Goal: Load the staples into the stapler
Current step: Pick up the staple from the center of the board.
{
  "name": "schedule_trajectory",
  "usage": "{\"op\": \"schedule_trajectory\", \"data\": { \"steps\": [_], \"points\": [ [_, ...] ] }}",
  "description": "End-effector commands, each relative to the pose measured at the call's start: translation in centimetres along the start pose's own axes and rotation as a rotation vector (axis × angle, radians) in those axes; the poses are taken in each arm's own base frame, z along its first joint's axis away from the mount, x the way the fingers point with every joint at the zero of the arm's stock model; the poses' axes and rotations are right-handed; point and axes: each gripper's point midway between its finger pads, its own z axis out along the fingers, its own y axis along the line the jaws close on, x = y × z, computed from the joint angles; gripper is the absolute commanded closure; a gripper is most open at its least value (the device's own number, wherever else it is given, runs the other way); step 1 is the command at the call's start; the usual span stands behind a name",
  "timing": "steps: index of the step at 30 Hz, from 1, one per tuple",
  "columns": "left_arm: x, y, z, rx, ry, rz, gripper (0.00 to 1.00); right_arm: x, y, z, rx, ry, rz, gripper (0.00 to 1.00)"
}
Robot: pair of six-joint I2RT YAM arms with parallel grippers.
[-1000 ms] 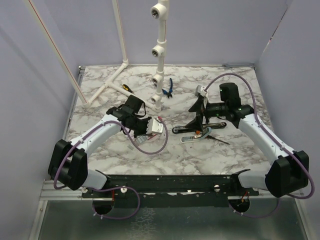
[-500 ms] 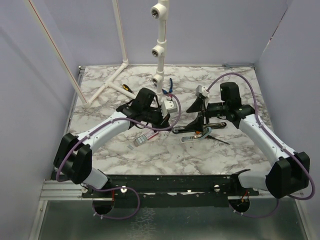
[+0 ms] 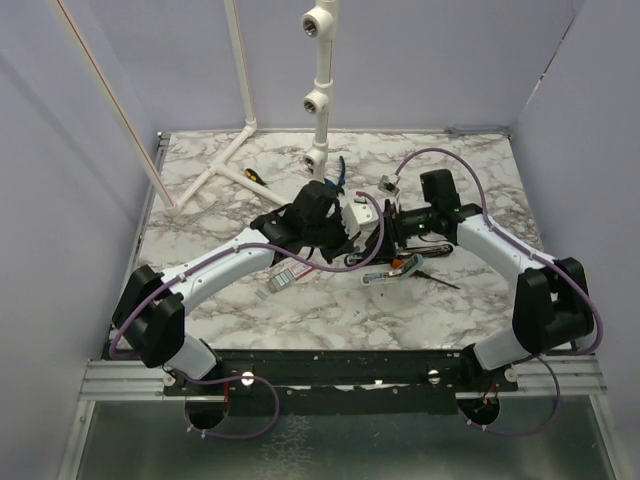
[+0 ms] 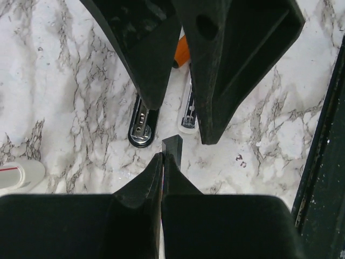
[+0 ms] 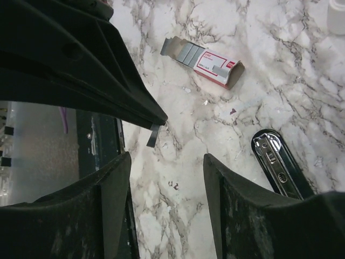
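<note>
L gripper is pinching a short staple strip, fingers closed on it, hovering over the table near the opened stapler. R gripper is hanging w/ fingers spread, empty. Staple box is lying flat, apart from the stapler.

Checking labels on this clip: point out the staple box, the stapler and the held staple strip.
staple box (image 5: 213,63), right wrist view, red-and-white top face.
stapler (image 5: 275,159), right wrist view, chrome channel end.
staple strip (image 5: 152,135), right wrist view, free lower end.
</note>
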Motion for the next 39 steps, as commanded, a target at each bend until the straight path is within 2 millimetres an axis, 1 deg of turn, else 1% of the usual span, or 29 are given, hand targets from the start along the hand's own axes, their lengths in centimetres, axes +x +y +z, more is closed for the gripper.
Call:
{"op": "schedule_trajectory", "data": {
  "steps": [1, 3, 7, 11, 18, 27, 31, 33, 37, 39],
  "points": [
    [-0.9, 1.2, 0.4, -0.1, 0.013, 0.022, 1.0, 0.0, 0.6, 0.5, -0.072, -0.007, 0.046, 0.41],
    [-0.7, 1.2, 0.6, -0.106, 0.022, 0.029, 1.0, -0.1, 0.8, 0.5, -0.089, -0.007, 0.043, 0.43],
    [-0.7, 0.9, 0.8, -0.104, 0.026, 0.04, 1.0, -0.2, 0.3, 0.6, -0.072, -0.005, 0.041, 0.47],
    [-0.7, 0.7, 0.9, -0.095, 0.027, 0.046, 1.0, -0.2, 0.4, 0.6, -0.087, -0.003, 0.035, 0.59],
    [-0.7, 0.3, 1.2, -0.08, 0.027, 0.05, 1.0, -0.1, 0.2, 0.9, -0.103, 0.003, 0.04, 0.6],
    [-0.5, 0.2, 1.3, -0.075, 0.032, 0.053, 1.0, -0.5, 0.2, 1.0, -0.113, 0.001, 0.038, 0.58],
    [-0.5, 0.1, 1.4, -0.074, 0.033, 0.053, 1.0, -0.3, 0.3, 1.4, -0.113, 0.019, 0.023, 0.59],
    [-0.5, 0.1, 1.3, -0.074, 0.031, 0.057, 1.0, -0.2, 0.3, 1.5, -0.113, 0.024, 0.021, 0.6],
    [-0.5, 0.1, 1.2, -0.074, 0.031, 0.058, 1.0, -0.3, 0.3, 1.6, -0.115, 0.027, 0.021, 0.67],
    [-0.5, 0.0, 1.2, -0.073, 0.032, 0.059, 1.0, -0.2, 0.2, 1.7, -0.116, 0.03, 0.022, 0.68]
  ]
}}
